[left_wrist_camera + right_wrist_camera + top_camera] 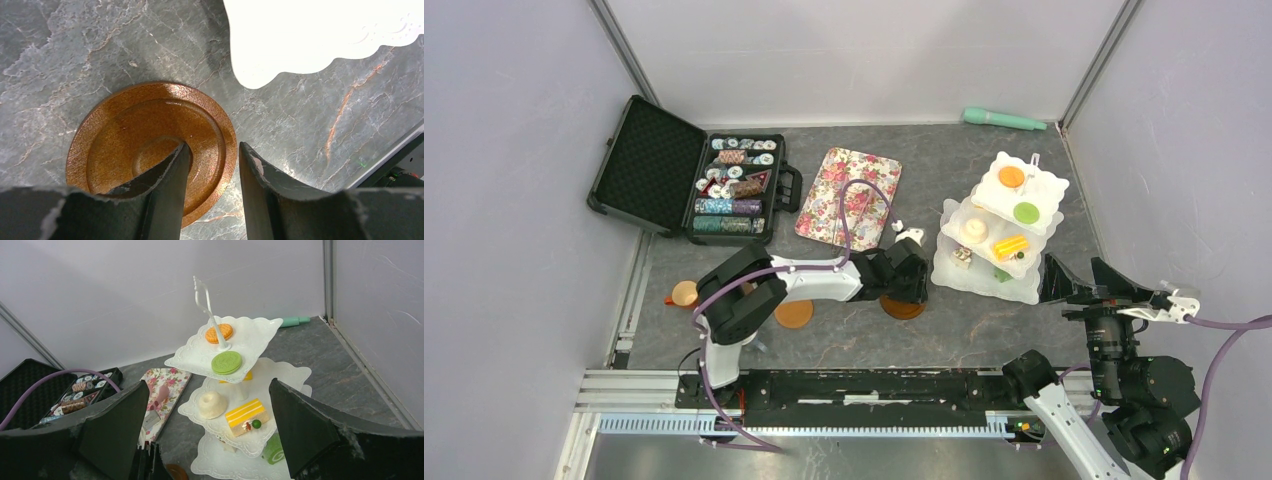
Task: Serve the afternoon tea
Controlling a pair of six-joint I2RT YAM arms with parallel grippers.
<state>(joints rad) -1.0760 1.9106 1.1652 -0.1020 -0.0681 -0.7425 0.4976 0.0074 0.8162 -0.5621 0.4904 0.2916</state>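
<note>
A brown saucer (150, 145) lies flat on the grey table beside the white three-tier stand (310, 35). My left gripper (212, 150) is open, one finger over the saucer's inside and the other outside its right rim. In the top view it (906, 290) is over that saucer (902, 310). Another saucer and a cup lie to the left. The stand (1052, 186) holds toy pastries: orange cookie (219, 333), green cookie (226, 362), white ring cake (212, 405), yellow slice (245, 415). My right gripper (1071, 262) is open and empty right of the stand.
An open black case of poker chips (724, 190) sits at the back left. A floral tray (848, 196) lies between it and the stand. The small white object (911, 236) near the tray's corner is part of my left gripper. A teal tool (1004, 119) lies by the back wall.
</note>
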